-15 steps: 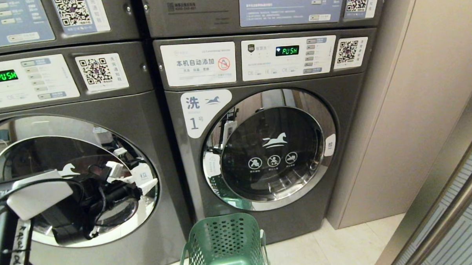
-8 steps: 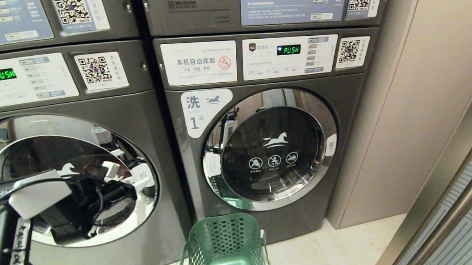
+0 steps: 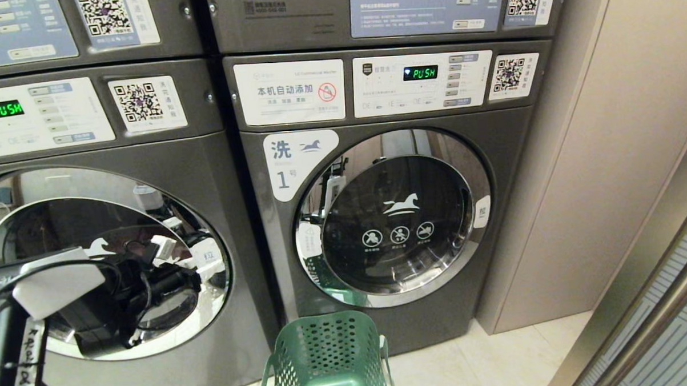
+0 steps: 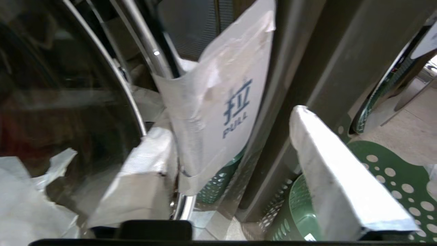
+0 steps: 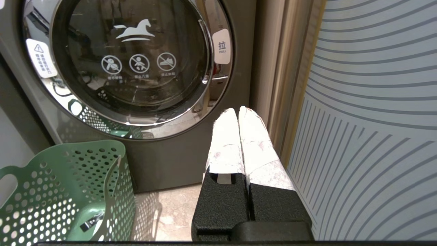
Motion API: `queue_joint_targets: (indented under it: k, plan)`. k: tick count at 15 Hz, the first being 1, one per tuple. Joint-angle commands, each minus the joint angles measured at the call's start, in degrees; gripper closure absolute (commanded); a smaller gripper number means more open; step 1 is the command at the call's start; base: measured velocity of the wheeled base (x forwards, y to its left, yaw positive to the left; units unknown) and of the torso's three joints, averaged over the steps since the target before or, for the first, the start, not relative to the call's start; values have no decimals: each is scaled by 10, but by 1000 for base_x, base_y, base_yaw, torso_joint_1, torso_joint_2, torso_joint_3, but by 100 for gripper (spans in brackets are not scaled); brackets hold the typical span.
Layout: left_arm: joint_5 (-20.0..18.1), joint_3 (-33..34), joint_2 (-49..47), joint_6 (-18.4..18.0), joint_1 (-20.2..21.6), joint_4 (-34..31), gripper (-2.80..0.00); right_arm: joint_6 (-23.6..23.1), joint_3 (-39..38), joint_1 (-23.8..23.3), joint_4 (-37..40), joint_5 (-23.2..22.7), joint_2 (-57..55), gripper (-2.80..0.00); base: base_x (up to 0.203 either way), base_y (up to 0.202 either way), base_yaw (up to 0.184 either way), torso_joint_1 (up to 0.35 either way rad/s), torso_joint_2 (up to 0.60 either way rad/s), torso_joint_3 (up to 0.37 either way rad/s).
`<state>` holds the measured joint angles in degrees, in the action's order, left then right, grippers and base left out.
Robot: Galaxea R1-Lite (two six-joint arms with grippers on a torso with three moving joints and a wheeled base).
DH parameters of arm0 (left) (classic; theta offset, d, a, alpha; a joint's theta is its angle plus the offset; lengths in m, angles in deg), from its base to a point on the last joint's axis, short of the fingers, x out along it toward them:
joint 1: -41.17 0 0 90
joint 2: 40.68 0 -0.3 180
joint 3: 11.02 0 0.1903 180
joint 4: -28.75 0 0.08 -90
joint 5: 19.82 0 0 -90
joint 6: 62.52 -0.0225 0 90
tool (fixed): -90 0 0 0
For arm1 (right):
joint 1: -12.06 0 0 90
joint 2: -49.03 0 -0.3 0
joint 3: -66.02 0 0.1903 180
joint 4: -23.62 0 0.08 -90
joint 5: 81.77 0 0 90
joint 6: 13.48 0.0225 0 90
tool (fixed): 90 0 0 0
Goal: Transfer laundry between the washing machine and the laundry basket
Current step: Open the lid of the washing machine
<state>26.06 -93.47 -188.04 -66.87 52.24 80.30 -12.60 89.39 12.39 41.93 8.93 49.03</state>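
Only left wrist view shows left claw (image 4: pixel 235 164) straddling pull tab (image 4: pixel 222 112).

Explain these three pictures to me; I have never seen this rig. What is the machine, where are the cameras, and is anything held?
It is a wheeled robot with two arms, each ending in a two-finger gripper wrapped in white tape. The wide picture is from its head: the left washer, washer 1 and a green basket on the floor. The other two pictures come from cameras on the wrists. The left gripper is at the left washer, its fingers apart on either side of the white PULL tab, not closed on it. The right gripper is shut and empty, low beside washer 1. Both washers look shut, and no clothes show in the basket.
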Motion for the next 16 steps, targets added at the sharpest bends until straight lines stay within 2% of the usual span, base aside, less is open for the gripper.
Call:
queue_joint_targets:
  k: [1, 3, 7, 10, 13, 16]
  plan:
    - [0, -1, 0, 0, 1, 6, -280, 0, -19, 0, 0, 0, -1, 0, 0, 0, 0, 0, 0, 0]
    - [-2, -2, 0, 0, 1, 11, -280, 0, -19, 0, 0, 0, -1, 0, 0, 0, 0, 0, 0, 0]
    - [-70, -1, -1, -1, 1, 18, -280, 0, -19, 0, 0, 0, -1, 0, 0, 0, 0, 0, 0, 0]
    - [-84, -1, -5, 0, 1, 23, -280, 0, -19, 0, 0, 0, -1, 0, 0, 0, 0, 0, 0, 0]
    - [-154, -1, -8, 12, 1, 23, -280, 0, -19, 0, 0, 0, 0, 0, 0, 0, 0, 0, 0, 0]
    - [-200, -1, -10, 13, 2, 27, -280, 0, -19, 0, 0, 0, -1, 0, 0, 0, 0, 0, 0, 0]
